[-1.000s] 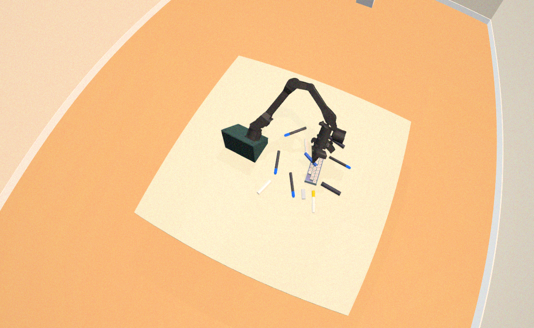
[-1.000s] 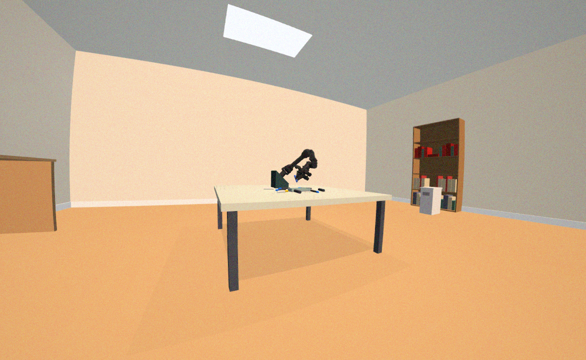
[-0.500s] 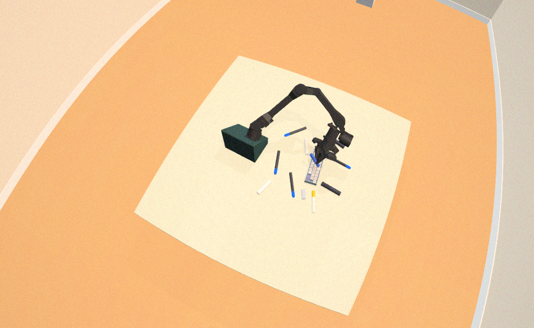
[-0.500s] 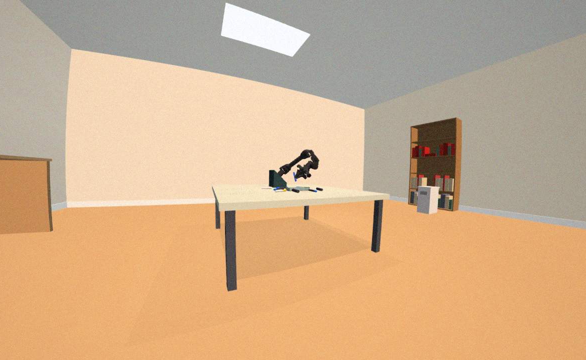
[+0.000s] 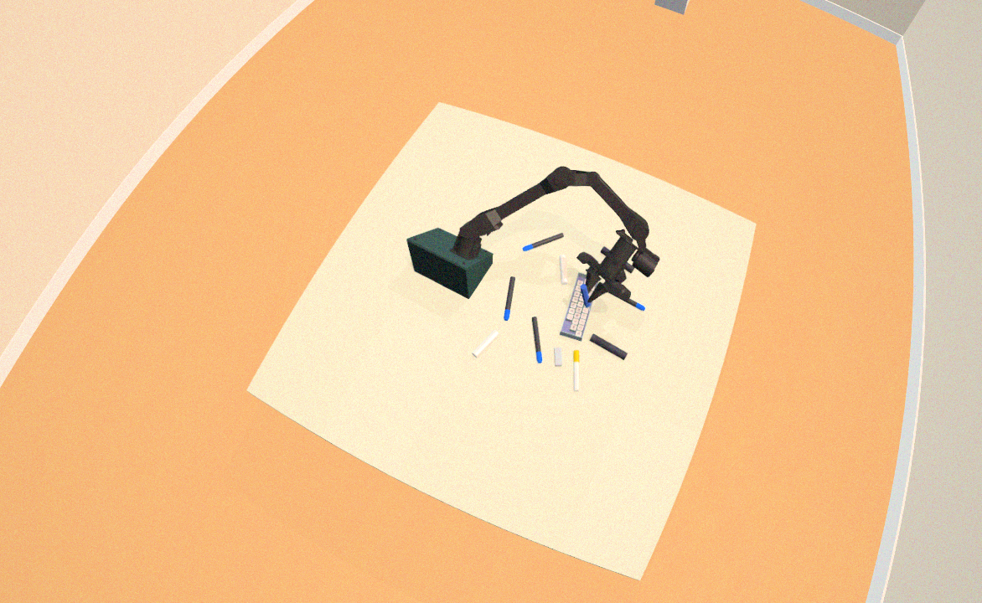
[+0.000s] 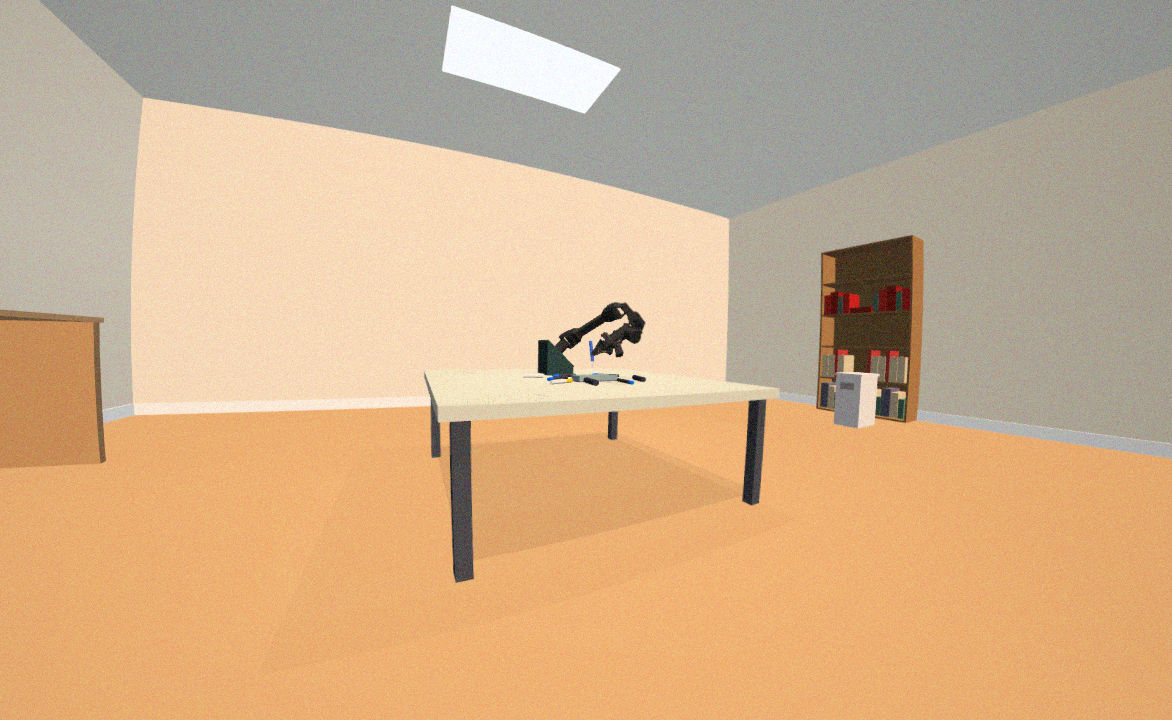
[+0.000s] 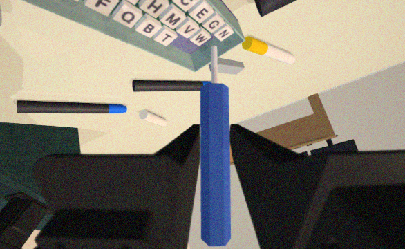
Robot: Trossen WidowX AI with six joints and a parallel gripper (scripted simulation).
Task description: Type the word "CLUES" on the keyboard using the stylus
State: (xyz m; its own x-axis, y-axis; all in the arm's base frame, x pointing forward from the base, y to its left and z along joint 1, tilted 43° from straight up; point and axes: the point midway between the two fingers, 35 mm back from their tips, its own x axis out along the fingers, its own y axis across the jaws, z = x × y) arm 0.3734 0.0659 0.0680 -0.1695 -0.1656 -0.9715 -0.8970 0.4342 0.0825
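My gripper (image 5: pixel 588 297) (image 6: pixel 594 351) (image 7: pixel 214 131) is shut on the blue stylus (image 5: pixel 585 292) (image 6: pixel 591 350) (image 7: pixel 215 166), gripping its handle. The stylus stands close to upright in the exterior view, with its thin pale tip downward, a little above the keyboard (image 5: pixel 573 322) (image 6: pixel 606 377) (image 7: pixel 133 39). In the wrist view the tip overlaps the keyboard's end near the W key (image 7: pixel 200 37). The T key (image 7: pixel 166 36) and E key (image 7: pixel 202 13) show there too. The U, L and S keys are out of the wrist view. Contact between tip and keys cannot be made out.
Black markers with blue ends (image 5: pixel 509 298) (image 7: pixel 64 106) lie around the keyboard. A grey block (image 5: pixel 557 357) (image 7: pixel 228 66), a yellow-ended white marker (image 5: pixel 576 374) (image 7: pixel 280 54) and a thick black cylinder (image 5: pixel 607 346) lie beyond one end. A white stick (image 5: pixel 562 269) lies beside the keyboard.
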